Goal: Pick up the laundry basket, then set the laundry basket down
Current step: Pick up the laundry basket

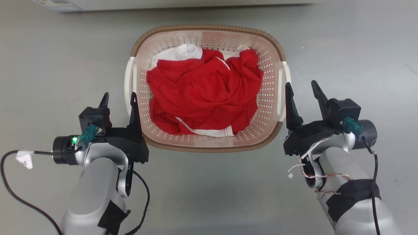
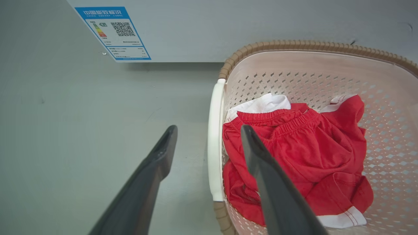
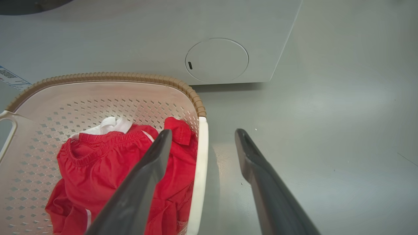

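The laundry basket (image 1: 209,28) stands on the grey floor, pale pink with a brown woven-look rim, holding red clothes (image 1: 202,94) and a bit of white cloth. My left gripper (image 1: 119,99) is open beside its left white handle (image 1: 128,81). In the left wrist view the left gripper (image 2: 209,130) has one finger outside that handle (image 2: 215,140) and one over the clothes. My right gripper (image 1: 302,87) is open at the right handle (image 1: 283,85). The right gripper (image 3: 203,132) straddles this handle (image 3: 200,163) in the same way. Neither gripper holds anything.
A white washer (image 1: 196,3) stands just beyond the basket, with a blue energy label (image 2: 112,32) and a round cover (image 3: 217,60) low on its front. Grey floor (image 1: 359,49) lies on both sides of the basket.
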Robot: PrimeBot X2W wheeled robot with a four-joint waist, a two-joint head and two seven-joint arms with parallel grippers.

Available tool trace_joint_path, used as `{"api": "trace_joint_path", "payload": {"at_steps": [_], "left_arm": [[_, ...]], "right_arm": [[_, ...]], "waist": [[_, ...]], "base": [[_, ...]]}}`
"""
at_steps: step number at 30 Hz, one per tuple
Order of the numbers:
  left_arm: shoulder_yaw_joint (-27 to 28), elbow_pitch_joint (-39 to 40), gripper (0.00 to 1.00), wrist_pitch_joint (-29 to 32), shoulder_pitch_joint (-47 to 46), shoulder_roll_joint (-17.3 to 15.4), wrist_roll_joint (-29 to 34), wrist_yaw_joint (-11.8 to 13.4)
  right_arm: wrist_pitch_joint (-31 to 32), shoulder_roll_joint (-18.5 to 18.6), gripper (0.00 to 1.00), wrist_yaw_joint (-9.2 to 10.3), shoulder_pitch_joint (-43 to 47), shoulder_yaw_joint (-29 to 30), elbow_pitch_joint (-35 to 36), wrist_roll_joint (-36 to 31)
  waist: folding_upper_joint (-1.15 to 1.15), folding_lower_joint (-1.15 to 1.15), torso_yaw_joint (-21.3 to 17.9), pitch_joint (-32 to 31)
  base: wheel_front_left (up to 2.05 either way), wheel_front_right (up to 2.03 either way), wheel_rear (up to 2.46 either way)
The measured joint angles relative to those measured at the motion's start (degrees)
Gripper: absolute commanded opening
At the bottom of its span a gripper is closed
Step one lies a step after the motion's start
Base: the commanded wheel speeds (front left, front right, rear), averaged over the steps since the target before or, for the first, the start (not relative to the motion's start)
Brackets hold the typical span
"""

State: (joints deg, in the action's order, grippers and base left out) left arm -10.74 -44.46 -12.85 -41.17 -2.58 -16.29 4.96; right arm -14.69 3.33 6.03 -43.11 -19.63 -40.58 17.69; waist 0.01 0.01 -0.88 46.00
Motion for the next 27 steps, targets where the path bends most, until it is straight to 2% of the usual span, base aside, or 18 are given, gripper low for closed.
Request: {"api": "trace_joint_path", "payload": {"at_steps": [11,27], "left_arm": [[-0.5,-5.8,1.0,0.4,-4.3,0.4,-0.6,-1.5],[-2.3,-12.3,1.0,0.7,-9.7,0.6,-0.7,-3.0]], "right_arm": [[0.0,0.1,1.0,0.0,-4.2,-2.2,-4.5,0.6],[0.0,0.2,1.0,-0.25,-7.8,-7.9,-10.8,4.2]], "waist": [[0.0,0.0,0.3,4.6],[-0.01,-0.01,1.0,6.3]], "base": [[0.0,0.0,0.0],[0.0,0.0,0.0]]}}
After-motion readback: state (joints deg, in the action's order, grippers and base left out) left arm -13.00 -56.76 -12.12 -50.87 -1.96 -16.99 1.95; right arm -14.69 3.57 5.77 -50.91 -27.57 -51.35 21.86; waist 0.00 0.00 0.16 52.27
